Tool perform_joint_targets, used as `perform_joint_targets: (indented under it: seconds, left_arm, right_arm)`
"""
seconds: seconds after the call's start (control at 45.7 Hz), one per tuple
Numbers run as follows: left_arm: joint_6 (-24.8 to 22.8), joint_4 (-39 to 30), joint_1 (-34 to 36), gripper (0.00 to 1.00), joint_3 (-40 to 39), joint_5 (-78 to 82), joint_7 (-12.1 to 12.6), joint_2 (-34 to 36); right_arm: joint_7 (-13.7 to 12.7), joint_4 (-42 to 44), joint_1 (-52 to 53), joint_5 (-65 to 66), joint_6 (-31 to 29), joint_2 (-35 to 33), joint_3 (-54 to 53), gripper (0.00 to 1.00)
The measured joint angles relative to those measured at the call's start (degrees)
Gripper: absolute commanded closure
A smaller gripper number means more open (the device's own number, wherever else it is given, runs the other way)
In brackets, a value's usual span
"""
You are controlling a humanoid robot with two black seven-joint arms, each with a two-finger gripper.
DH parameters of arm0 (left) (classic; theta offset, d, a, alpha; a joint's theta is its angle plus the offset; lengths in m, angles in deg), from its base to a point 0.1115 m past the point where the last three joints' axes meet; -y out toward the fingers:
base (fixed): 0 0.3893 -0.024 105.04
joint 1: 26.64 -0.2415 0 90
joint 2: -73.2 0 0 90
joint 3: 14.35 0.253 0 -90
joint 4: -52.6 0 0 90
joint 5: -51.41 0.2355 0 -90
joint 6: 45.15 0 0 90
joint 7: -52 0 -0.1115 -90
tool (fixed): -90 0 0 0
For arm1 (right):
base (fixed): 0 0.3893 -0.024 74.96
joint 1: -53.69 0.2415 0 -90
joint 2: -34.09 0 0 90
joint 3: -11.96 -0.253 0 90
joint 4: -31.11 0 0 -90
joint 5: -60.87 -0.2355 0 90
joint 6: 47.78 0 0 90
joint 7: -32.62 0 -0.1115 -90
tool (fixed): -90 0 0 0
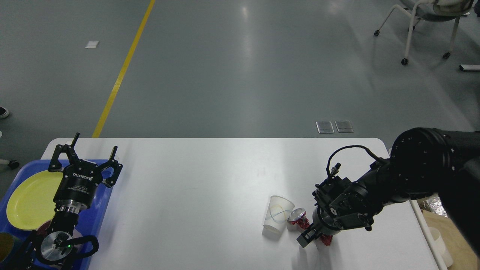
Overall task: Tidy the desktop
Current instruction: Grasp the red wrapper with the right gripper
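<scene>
The white desktop (195,187) holds a clear plastic cup (276,215), upright, right of centre near the front. Just right of the cup lies a crushed red can (299,218) with a silver top, touching or nearly touching the cup. My right gripper (310,234) points down at the can's near side, and one dark finger (304,239) shows in front of the red metal. Whether the gripper holds the can is hidden by the wrist. My left gripper (93,144) hovers open and empty over the far-left edge.
A blue tray (101,210) at the left edge carries a yellow plate (30,198), under my left arm. A beige bin (453,232) with crumpled foil (435,206) stands off the table's right edge. A wheeled chair (420,22) is far back right.
</scene>
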Motion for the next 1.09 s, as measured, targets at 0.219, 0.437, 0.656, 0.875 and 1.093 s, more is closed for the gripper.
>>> perform_joint_targets:
  seconds: [0.219,0.437,0.656,0.875,1.093]
  left_arm:
    - [0.0,0.0,0.0,0.04,0.0,0.0,0.0,0.0]
    - [0.0,0.0,0.0,0.04,0.0,0.0,0.0,0.0]
    - [0.0,0.0,0.0,0.04,0.0,0.0,0.0,0.0]
    - [0.0,0.0,0.0,0.04,0.0,0.0,0.0,0.0]
    - [0.0,0.0,0.0,0.04,0.0,0.0,0.0,0.0]
  right_arm:
    - [0.0,0.56,-0.73,0.0,0.26,0.04,-0.1,0.37]
    - [-0.01,0.72,-1.25,0.0,0.48,0.2,-0.18,0.72]
    - [-1.96,0.7,-1.2,-0.97,0.17,0.24,-0.27,1.0]
    - [-4.23,0.22,-0.79,-4.35,0.25,0.17,-0.2,1.0]
    - [-4.29,-1.83,0.13,-5.11,0.31,-0.17,-0.56,1.0]
